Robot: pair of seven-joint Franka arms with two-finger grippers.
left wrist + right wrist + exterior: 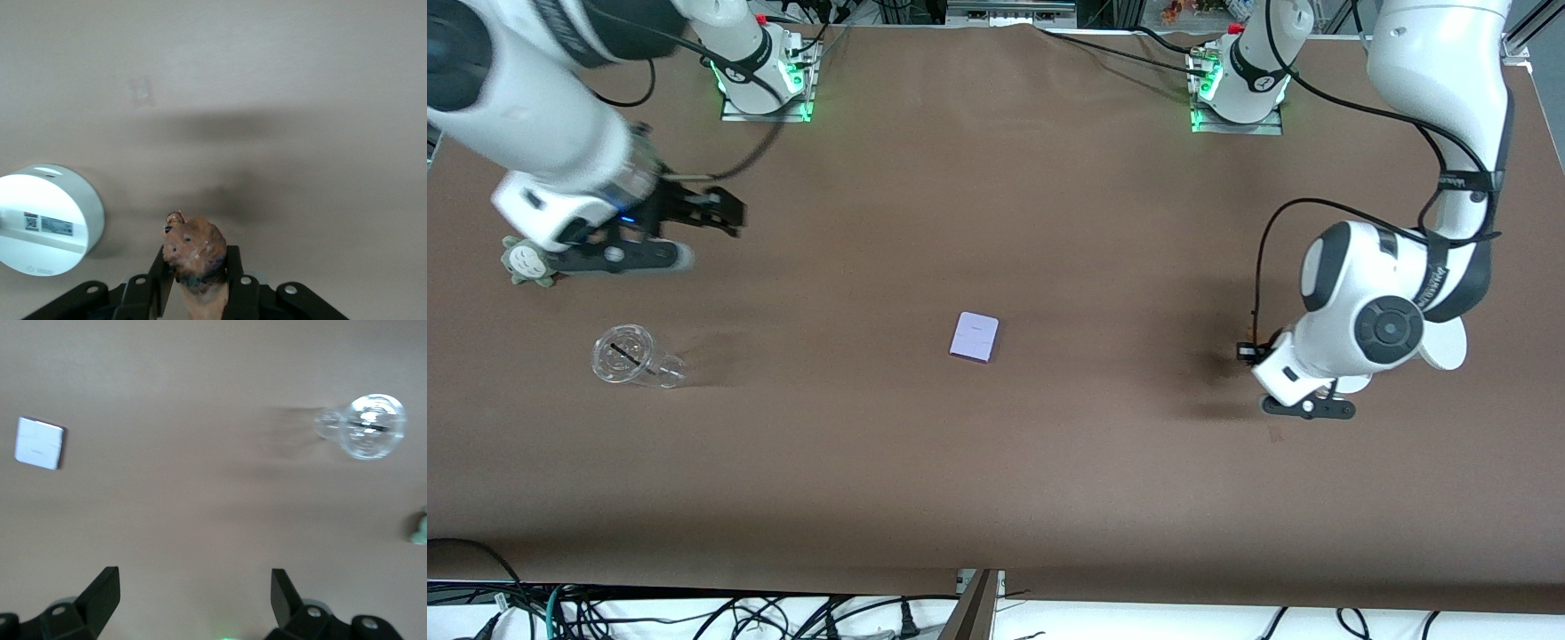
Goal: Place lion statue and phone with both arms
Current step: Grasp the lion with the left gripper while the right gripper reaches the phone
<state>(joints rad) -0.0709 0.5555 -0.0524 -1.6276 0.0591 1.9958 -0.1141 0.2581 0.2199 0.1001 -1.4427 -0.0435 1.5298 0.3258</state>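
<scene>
The left gripper (195, 283) pinches the lion (194, 255) low over the table's left-arm end, probably ready to set it down. The right gripper (193, 593) hangs spread beside the plush (527, 263); the phone (974, 337) lies mid-table.

A high front camera faces both robots across the brown table (996, 480). Each wrist camera looks straight down at it. Front and right wrist views share the phone (974, 337) (40, 443).
</scene>
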